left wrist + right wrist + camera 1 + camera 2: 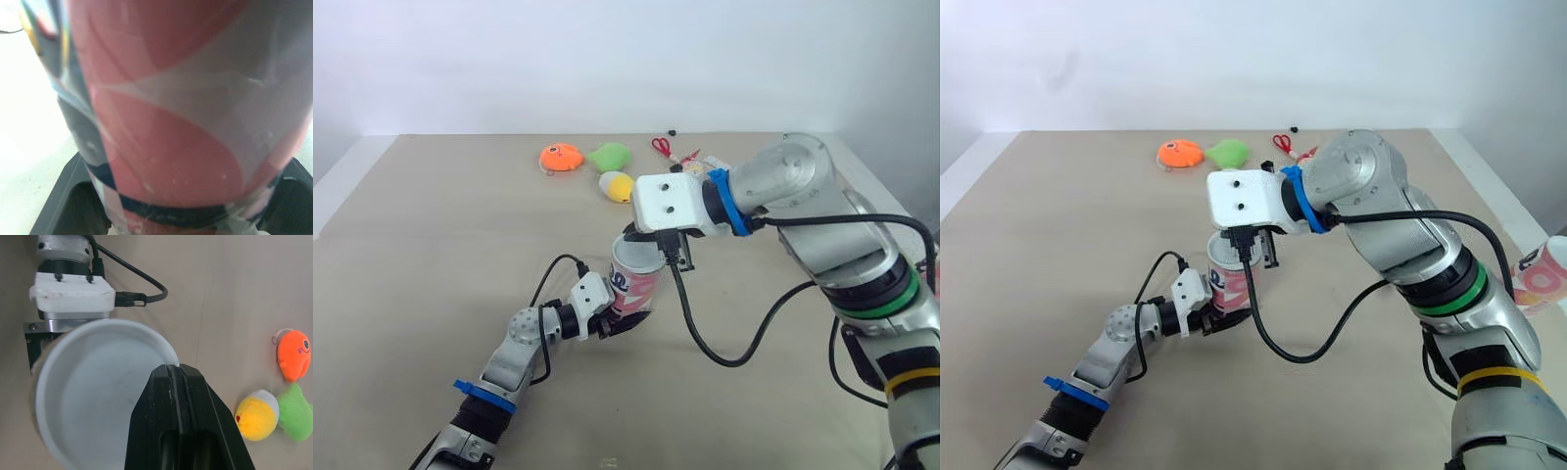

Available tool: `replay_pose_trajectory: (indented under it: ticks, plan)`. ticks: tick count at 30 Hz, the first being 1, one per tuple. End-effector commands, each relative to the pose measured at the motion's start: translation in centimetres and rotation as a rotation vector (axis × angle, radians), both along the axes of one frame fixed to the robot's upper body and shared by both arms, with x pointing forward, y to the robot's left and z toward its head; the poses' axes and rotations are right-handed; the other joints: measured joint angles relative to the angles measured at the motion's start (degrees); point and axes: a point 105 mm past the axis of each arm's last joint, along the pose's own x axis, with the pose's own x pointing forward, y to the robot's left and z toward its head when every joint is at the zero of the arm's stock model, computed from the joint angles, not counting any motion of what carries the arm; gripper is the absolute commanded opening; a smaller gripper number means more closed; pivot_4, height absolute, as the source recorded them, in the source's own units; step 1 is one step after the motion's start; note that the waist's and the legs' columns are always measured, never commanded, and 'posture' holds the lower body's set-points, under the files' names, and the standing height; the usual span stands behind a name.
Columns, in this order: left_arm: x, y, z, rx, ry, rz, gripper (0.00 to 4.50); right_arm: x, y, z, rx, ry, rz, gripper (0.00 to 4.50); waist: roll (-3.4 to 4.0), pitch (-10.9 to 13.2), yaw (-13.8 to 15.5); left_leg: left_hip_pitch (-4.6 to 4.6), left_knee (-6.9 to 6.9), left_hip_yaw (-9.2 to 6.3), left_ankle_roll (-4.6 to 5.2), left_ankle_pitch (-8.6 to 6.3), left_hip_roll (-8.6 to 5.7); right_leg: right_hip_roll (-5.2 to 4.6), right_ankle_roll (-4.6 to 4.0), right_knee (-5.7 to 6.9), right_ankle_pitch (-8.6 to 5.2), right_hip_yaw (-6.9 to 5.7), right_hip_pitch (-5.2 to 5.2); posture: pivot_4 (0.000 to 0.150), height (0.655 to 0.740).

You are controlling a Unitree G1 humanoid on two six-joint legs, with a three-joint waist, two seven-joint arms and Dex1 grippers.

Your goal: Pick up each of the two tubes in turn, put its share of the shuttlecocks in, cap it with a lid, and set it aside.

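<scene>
Closest in, the left gripper is clamped around the pink-and-white printed tube, roughly upright near the tabletop's middle, while the right gripper, fingers pressed together on nothing, sits at its rim, where a knock could tip it.

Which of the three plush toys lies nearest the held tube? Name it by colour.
The yellow toy: it lies closest to the tube, while the orange toy and the green toy sit side by side farther back on the table.
</scene>
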Motion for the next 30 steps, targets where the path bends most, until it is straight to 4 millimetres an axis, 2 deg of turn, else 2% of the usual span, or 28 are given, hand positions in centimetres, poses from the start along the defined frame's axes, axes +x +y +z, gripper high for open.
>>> replay_pose_trajectory:
  ticks: [1,17,22,30]
  plan:
    - [-0.5,0.6,-3.4,0.085,0.125,0.019,2.89,-0.5,-0.1,-0.9,0.043,0.043,-0.003,0.04,-0.05,0.00,0.02,0.00,0.02,-0.03,0.00,0.00,0.00,0.00,0.01,0.00,-0.01,-0.05,0.01,0.150,0.7400]
    - [-0.5,0.7,-3.5,0.090,0.129,0.016,2.89,0.3,-0.7,-3.5,0.233,0.078,-0.099,0.04,-0.06,-0.03,-0.02,0.13,0.08,-0.18,0.00,0.00,0.06,0.34,0.12,-0.02,-0.05,-0.24,0.27,0.150,0.7400]
    - [-0.5,0.6,-3.4,0.091,0.129,0.012,2.89,0.5,-0.7,-4.8,0.284,0.111,-0.120,0.04,-0.06,-0.08,-0.02,0.19,0.18,-0.18,-0.01,0.00,0.25,0.60,0.34,-0.02,-0.19,-0.22,0.35,0.150,0.7400]
    - [-0.4,0.6,-3.5,0.091,0.128,0.011,2.89,0.0,-0.7,-7.0,0.358,0.202,-0.118,0.04,-0.13,-0.51,-0.02,0.28,0.19,-0.19,-0.02,0.00,0.48,0.65,0.22,-0.02,-0.18,-0.20,0.38,0.150,0.7400]
